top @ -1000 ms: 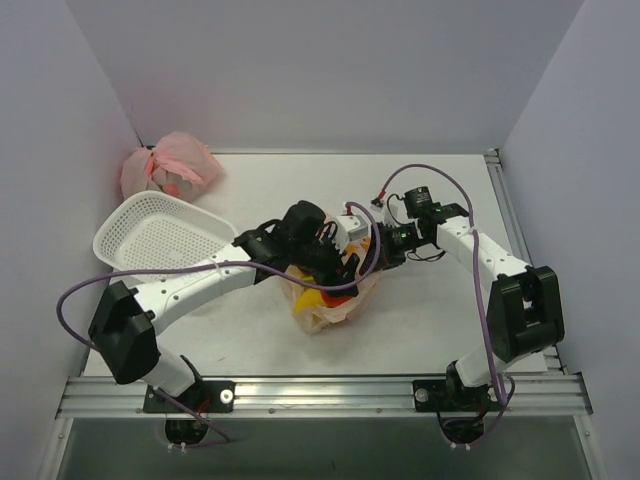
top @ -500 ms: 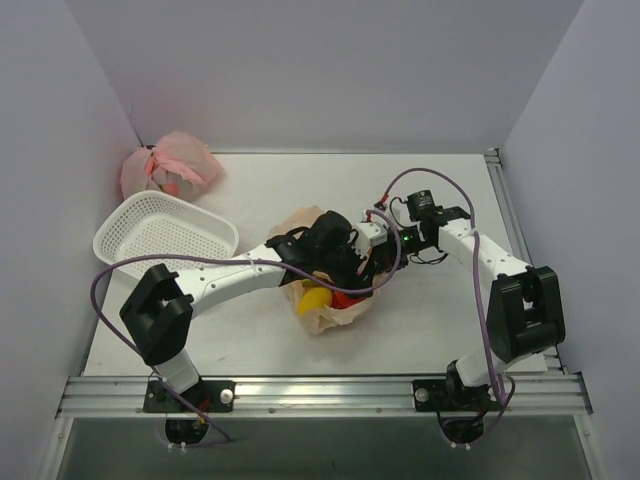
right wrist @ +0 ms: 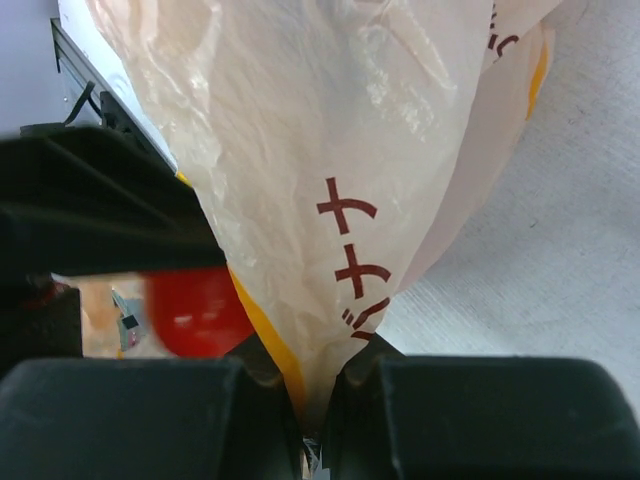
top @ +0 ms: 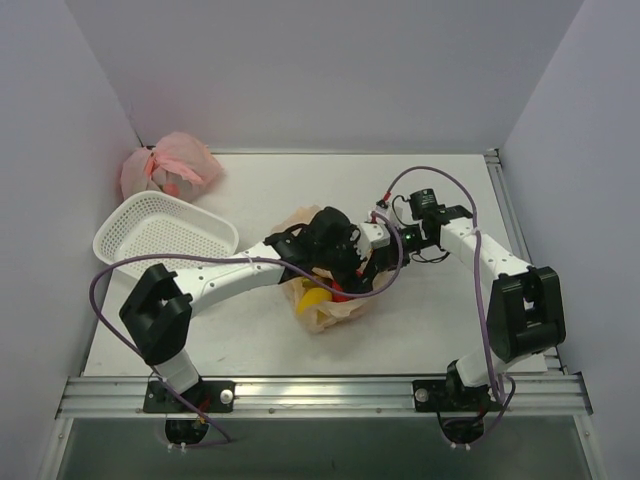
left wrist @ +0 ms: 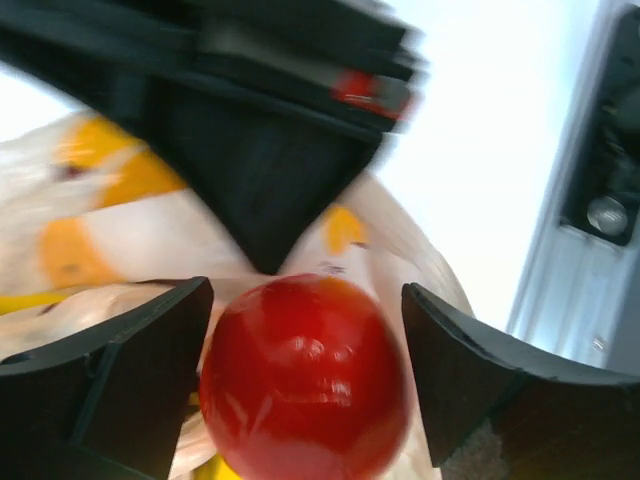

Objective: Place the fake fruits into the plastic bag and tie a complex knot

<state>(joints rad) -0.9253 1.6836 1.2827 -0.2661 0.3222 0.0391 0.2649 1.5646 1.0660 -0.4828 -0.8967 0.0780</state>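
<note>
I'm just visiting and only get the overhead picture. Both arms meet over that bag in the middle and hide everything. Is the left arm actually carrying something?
Observer: No. The left wrist view shows a glossy red fruit loose between the open fingers of the left tool, just above the bag's printed plastic.
Visitor: And is the right arm only waiting there?
Observer: No. In the right wrist view, the right tool is closed on a fold of the plastic bag, pinching it tight.
</note>
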